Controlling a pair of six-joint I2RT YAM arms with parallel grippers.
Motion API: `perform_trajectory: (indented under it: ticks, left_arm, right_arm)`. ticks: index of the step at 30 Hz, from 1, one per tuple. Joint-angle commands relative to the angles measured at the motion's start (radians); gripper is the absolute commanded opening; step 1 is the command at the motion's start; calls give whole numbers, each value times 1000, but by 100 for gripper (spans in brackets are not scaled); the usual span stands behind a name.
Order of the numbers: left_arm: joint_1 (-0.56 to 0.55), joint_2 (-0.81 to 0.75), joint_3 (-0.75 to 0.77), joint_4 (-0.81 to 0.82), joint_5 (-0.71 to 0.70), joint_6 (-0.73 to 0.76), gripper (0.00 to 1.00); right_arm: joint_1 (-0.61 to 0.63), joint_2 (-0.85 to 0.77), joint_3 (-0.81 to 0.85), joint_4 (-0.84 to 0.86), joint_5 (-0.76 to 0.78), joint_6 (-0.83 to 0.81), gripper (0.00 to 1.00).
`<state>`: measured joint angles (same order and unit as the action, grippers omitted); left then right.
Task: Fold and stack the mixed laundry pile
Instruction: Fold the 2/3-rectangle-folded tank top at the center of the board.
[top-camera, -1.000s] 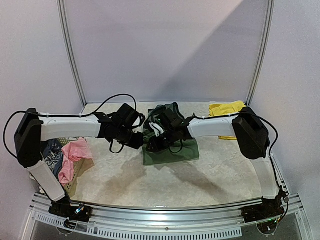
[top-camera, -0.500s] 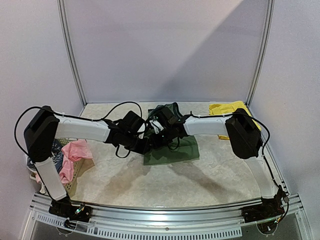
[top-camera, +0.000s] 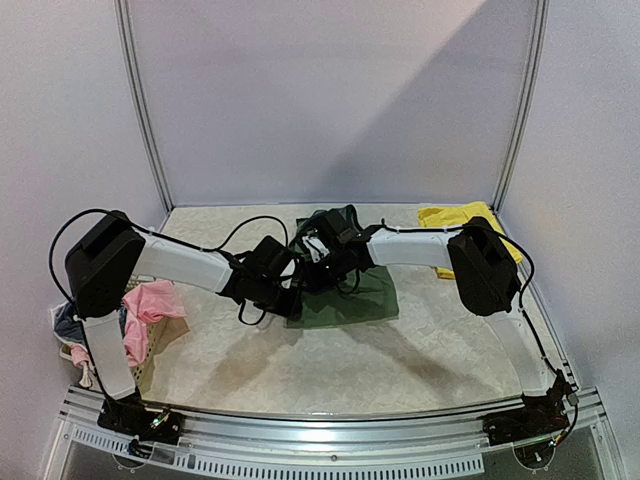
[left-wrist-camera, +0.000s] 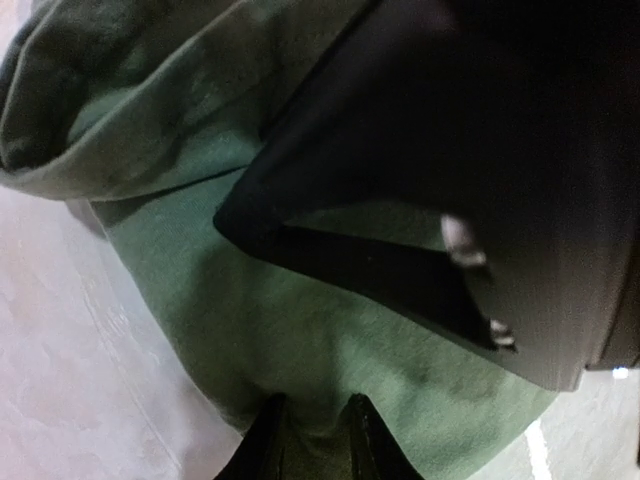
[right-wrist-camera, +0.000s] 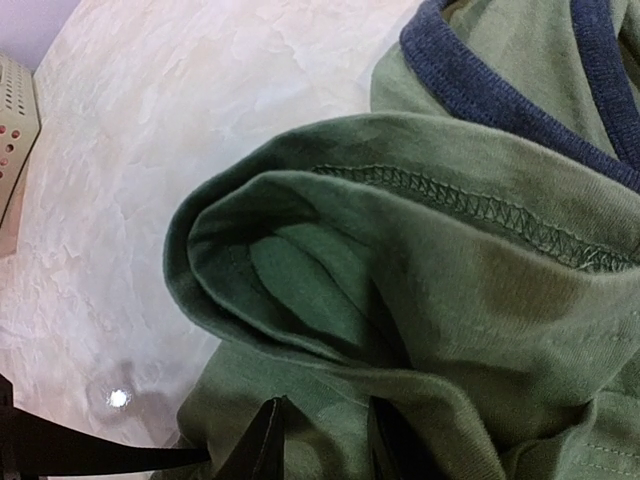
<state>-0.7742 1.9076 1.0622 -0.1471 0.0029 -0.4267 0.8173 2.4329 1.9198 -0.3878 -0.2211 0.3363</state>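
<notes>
A green top (top-camera: 350, 300) with dark blue trim lies mid-worktop toward the far edge, its lower part flat, its upper part bunched into a thick rolled fold. Yellow shorts (top-camera: 450, 217) lie crumpled in the far right corner. A pink piece (top-camera: 150, 300) drapes over the basket (top-camera: 165, 335) at the left edge, a blue-grey piece (top-camera: 65, 322) beside it.

My left gripper (top-camera: 292, 292) and right gripper (top-camera: 322, 262) meet at the left edge of the soft olive-green sleeveless top (top-camera: 352, 302), which lies on the pale marbled table (top-camera: 300, 370). Crumpled yellow fabric shorts (top-camera: 455, 217) lie at the far right. A pink cloth piece (top-camera: 148, 303) drapes over the pale mesh basket (top-camera: 165, 338) at the left.
</notes>
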Motion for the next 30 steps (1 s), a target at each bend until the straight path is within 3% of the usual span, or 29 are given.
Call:
perform_trajectory:
  ticks: [1,8,18,26,30]
  left_arm:
    - [-12,25,-49,15,5,-4,22]
    - [-12,24,-97,40,13,-17,22]
    - [-13,28,-122,62,19,-29,20]
    - [-13,-3,-128,46,5,-29,19]
    - [-13,-42,-130,31,0,-28,22]
  right_arm:
    - [-28,45,54,-26,-26,29,30]
    - [-104,61,57,-4,-200,138,37]
    - [-176,84,134,7,-240,186,47]
    - [-236,160,348,-29,-286,215,47]
    - [-237,83,338,-49,-275,169,52]
